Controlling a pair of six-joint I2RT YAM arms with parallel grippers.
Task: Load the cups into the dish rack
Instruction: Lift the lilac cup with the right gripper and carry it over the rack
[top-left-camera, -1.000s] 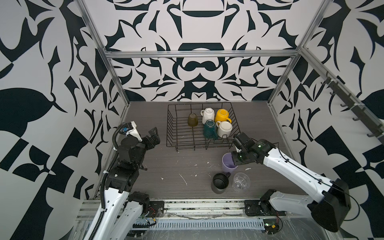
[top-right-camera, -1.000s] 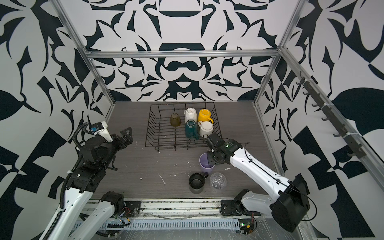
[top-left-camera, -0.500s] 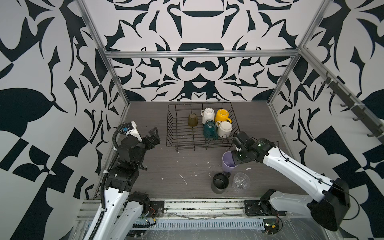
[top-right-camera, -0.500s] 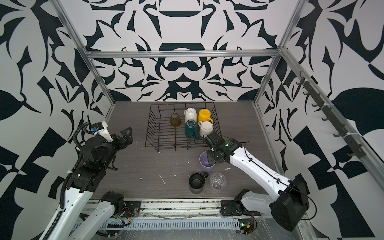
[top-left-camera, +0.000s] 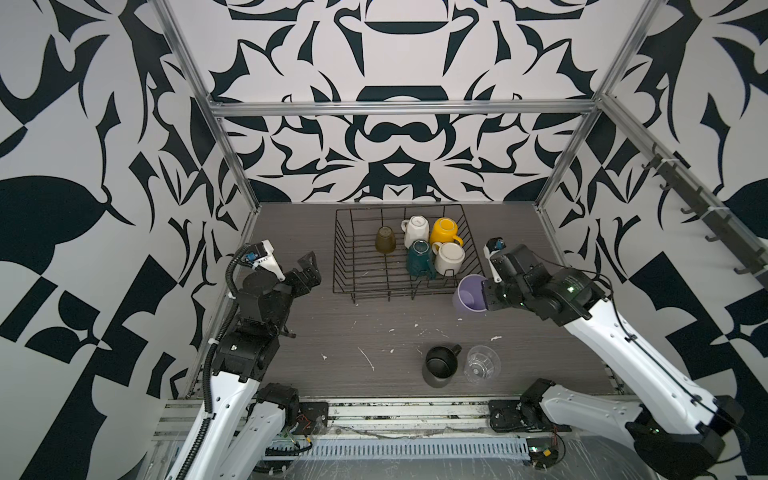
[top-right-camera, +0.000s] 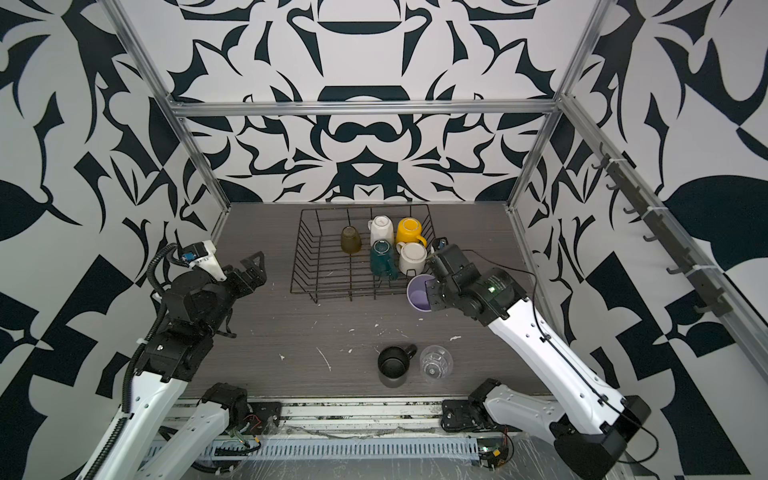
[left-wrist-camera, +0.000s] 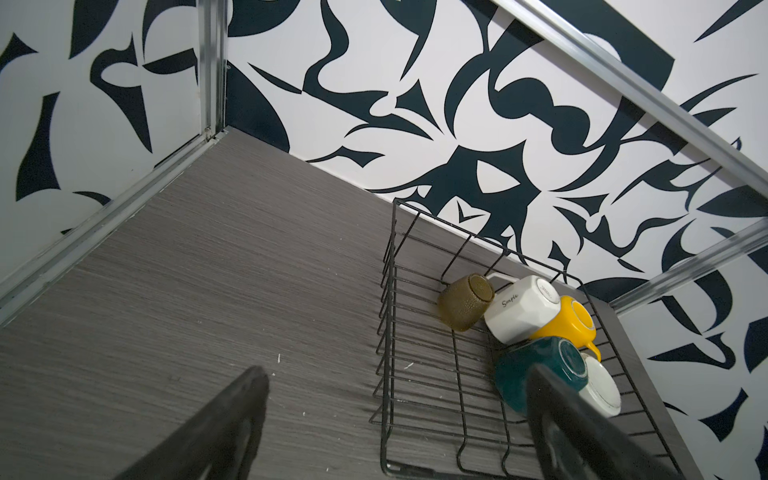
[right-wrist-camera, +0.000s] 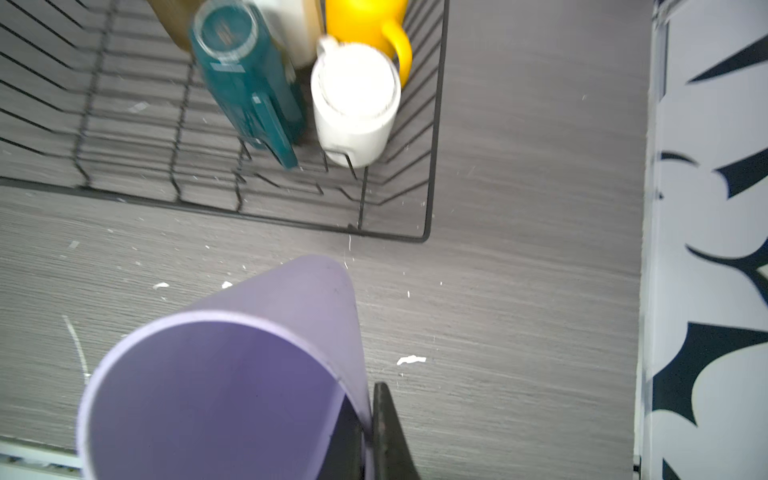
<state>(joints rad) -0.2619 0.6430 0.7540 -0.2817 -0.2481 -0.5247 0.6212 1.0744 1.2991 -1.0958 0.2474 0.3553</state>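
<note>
Top views, surface: grey wood-grain table (top-left-camera: 332, 328) flecked with white; black-and-white patterned walls (top-left-camera: 395, 145).
Top views, rack: dish rack (top-left-camera: 345, 253) at 12 o'clock holds amber glass (top-left-camera: 385, 240), cream faceted mug (top-left-camera: 415, 230), yellow mug (top-left-camera: 444, 230), teal faceted mug (top-left-camera: 420, 258) and white mug (top-left-camera: 449, 257), bases up.
Top views, loose: black mug (top-left-camera: 440, 365) and clear glass (top-left-camera: 481, 363) just beside each other at 6 o'clock.
Top views, arms: left gripper (top-left-camera: 311, 272) spread wide, empty, at the rack's 9 o'clock; right gripper (top-left-camera: 484, 290) pinches the rim of the lilac tumbler (top-left-camera: 467, 296) off the rack's 4 o'clock corner.
Left wrist: left fingers (left-wrist-camera: 224, 424) far apart; one covers part of the teal faceted mug.
Right wrist: blurred; lilac tumbler tilted, right fingers (right-wrist-camera: 386, 436) clamp its wall, cut off at the edge; whether its base touches the table, cannot tell.
</note>
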